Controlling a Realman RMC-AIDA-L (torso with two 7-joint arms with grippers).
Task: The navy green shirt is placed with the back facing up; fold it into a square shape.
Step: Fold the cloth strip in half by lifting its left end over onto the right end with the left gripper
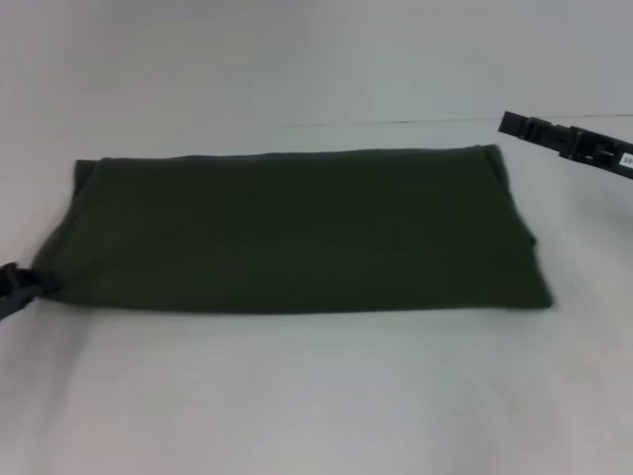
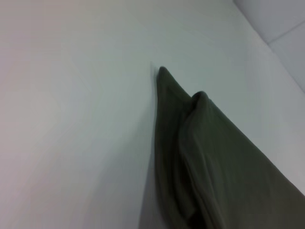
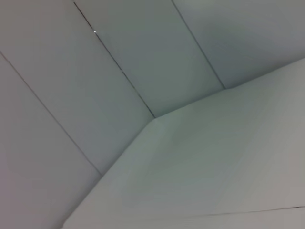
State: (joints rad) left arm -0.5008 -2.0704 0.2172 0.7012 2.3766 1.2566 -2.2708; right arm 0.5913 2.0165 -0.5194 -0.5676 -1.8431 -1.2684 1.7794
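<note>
**Head view: shirt folded to a long band, one cross-fold outstanding**

Item: navy green shirt (image 1: 297, 230), lying as a wide band across the middle of the table (image 1: 316, 396), plain side up, long edges running toward the left and right edges.

Left gripper (image 1: 18, 287): sitting at the band's near-left corner, closed on the cloth; it is gripping that corner. Left wrist view is showing a layered corner (image 2: 190, 143) peaking up off the surface.

Right gripper (image 1: 569, 141): hanging raised beyond the far-right corner, apart from the cloth; its opening cannot be told.

Risks, as judged:
- layers are likely separating if only the top ply is pinched;
- the band is likely skewing if one end is carried over alone, giving a crooked square.
</note>
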